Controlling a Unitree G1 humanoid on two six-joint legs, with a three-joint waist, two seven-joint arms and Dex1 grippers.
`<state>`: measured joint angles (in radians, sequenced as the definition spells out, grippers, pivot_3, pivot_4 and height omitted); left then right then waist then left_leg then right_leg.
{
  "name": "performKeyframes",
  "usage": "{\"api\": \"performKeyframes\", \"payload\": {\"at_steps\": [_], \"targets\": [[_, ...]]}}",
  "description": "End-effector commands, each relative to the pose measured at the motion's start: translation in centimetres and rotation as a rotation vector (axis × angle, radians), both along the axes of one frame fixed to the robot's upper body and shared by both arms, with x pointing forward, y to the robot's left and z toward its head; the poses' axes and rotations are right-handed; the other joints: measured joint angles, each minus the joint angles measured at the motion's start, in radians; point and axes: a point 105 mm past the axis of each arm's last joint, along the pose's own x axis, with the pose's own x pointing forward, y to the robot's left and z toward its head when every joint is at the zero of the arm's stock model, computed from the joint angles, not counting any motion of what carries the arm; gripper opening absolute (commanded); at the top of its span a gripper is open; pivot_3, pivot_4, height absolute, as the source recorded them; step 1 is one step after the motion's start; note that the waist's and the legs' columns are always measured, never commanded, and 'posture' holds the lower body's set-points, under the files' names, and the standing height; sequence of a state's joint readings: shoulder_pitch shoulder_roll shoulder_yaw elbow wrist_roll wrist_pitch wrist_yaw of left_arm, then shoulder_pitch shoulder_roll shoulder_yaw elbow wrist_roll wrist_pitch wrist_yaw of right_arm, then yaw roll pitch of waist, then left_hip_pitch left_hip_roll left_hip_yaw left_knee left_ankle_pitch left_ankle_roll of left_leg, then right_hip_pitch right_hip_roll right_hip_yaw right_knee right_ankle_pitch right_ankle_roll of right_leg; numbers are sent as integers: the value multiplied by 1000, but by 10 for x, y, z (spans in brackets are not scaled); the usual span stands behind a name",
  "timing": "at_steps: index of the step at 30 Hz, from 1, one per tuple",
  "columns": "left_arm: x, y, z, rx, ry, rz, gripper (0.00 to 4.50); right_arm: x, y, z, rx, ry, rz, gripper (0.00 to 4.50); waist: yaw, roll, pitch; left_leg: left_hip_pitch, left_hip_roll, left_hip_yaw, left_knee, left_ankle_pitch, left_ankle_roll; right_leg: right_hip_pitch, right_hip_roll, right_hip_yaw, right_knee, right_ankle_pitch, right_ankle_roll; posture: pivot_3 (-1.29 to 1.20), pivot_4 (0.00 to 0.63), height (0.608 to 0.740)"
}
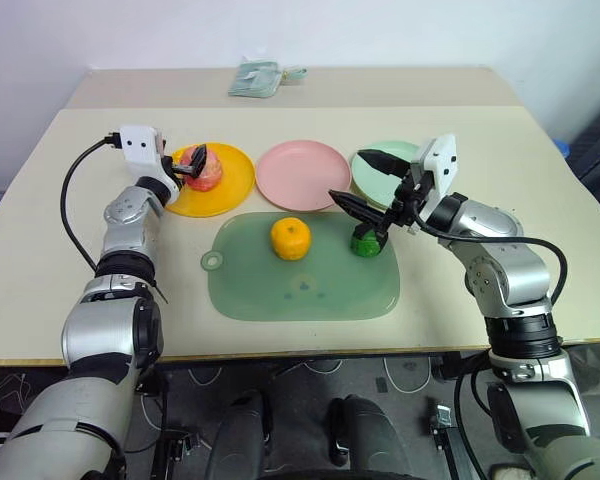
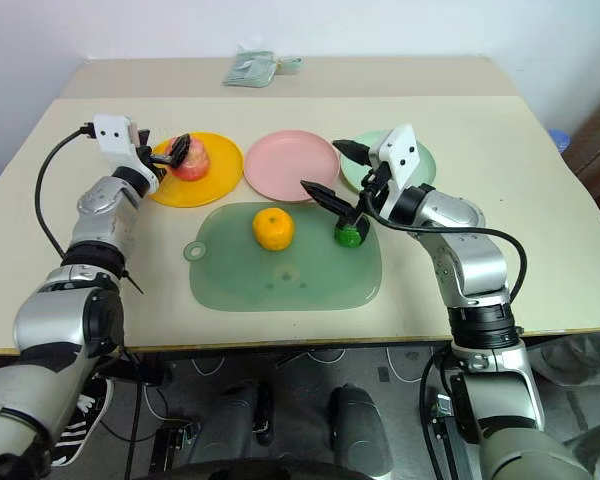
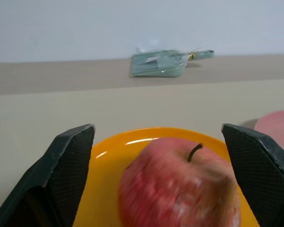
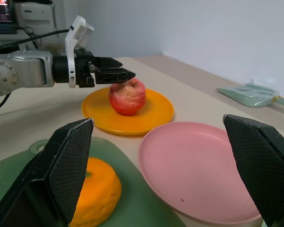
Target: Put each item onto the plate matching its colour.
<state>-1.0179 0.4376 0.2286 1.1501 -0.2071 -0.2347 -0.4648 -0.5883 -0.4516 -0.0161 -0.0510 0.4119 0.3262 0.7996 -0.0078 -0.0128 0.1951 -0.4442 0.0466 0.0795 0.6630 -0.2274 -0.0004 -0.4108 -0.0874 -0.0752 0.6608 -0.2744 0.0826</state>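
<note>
The left gripper (image 1: pixel 190 168) is held with its black fingers spread on either side of the apple (image 1: pixel 205 170), which sits on the yellow plate (image 1: pixel 230 185); in the left wrist view the fingers (image 3: pixel 68 165) stand clear of the fruit's flanks with a gap on each side, so the apple is judged to rest on the plate by its own weight rather than being pinched. That placement is a mismatch of colour, since the pinkish-red apple belongs on the pink plate (image 1: pixel 302 175), which lies bare just beside the yellow plate, on the side away from the left arm. The open stance around the fruit is read either as a release or as a fresh approach; which of the two cannot be told. The right gripper (image 1: pixel 362 182) is likewise spread wide, hovering above the green vegetable (image 1: pixel 365 242) without touching it, pointing level toward the pink plate. The vegetable lies near the back right corner of the green mat (image 1: pixel 300 285), close under the mint-green plate (image 1: pixel 380 175), its matching target beyond the pink plate. The orange (image 1: pixel 291 238) rests on the mat too, nearer the yellow plate, untouched and not yet sorted.
</note>
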Motion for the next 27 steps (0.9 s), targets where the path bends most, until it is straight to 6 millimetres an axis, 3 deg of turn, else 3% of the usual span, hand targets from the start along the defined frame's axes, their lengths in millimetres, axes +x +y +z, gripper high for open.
{"api": "performKeyframes", "payload": {"at_steps": [1,4,8,11,17,27], "targets": [[-7,-7,38,100,-143,-78,4487,-6,-1,11,-8,-56,16,4500,-1,0,0,0,0,0,0,0,0,0,0,0,0,0,0,0,150,740],[-19,-23,47,112,-180,-248,4487,-7,1,9,-30,-58,23,4500,-3,0,0,0,0,0,0,0,0,0,0,0,0,0,0,0,150,740],[-57,-49,37,199,-156,-593,4487,-14,10,8,-33,-19,87,4500,-8,0,0,0,1,1,-1,2,-3,0,0,0,0,0,0,0,150,740],[-78,-44,22,327,-123,-659,4487,-6,16,11,-29,-40,56,4500,-10,0,0,1,1,1,-1,2,-4,-1,1,1,0,0,0,0,150,740],[-111,-29,14,322,-59,-759,4487,-7,32,17,13,-62,72,4500,0,0,0,1,2,0,-1,1,-1,-1,1,2,1,0,-1,0,150,740],[-125,-31,15,278,-47,-775,4487,-6,35,10,-18,-48,100,4500,-5,0,0,1,2,0,-1,0,0,-1,0,2,1,0,-1,0,150,740]]}}
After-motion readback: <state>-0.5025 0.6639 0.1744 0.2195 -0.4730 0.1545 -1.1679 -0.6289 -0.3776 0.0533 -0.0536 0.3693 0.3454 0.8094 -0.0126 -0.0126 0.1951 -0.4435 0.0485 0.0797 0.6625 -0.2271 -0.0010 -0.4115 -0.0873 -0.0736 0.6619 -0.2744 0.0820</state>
